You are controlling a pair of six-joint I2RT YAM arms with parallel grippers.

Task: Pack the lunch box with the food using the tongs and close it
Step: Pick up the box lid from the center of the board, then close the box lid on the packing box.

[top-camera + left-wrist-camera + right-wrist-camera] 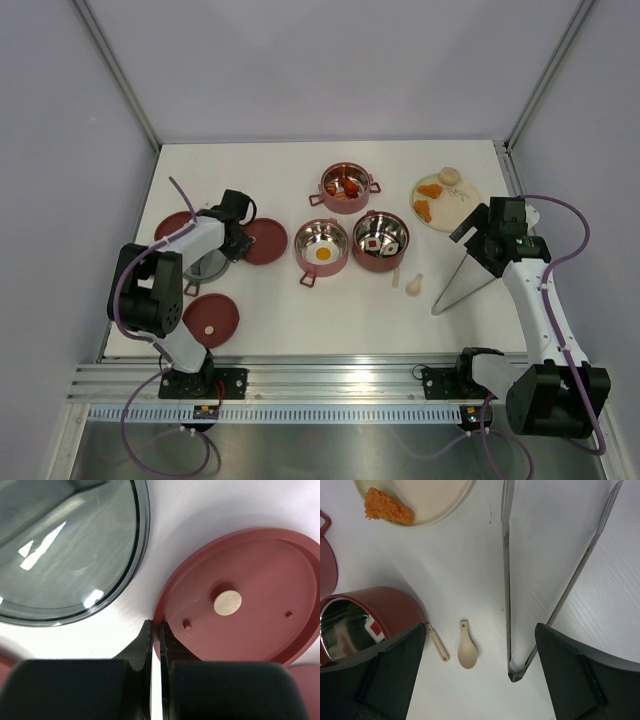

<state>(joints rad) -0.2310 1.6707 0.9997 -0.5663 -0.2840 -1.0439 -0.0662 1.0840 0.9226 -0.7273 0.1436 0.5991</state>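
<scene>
Pinching the rim of a dark-red lid (240, 595), the left gripper (155, 630) is clamped shut beside the grey lid (65, 550). The tongs (545, 580) are left lying between the wide-open fingers of the right gripper (480, 680). Closing seems begun; lifting that lid onto a bowl (321, 247) is judged next.

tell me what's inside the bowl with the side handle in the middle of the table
The middle bowl holds one fried-egg piece, white with a yellow centre, lying on its shiny steel floor. The rest of the floor looks bare; the strip under the near wall is hidden.
</scene>
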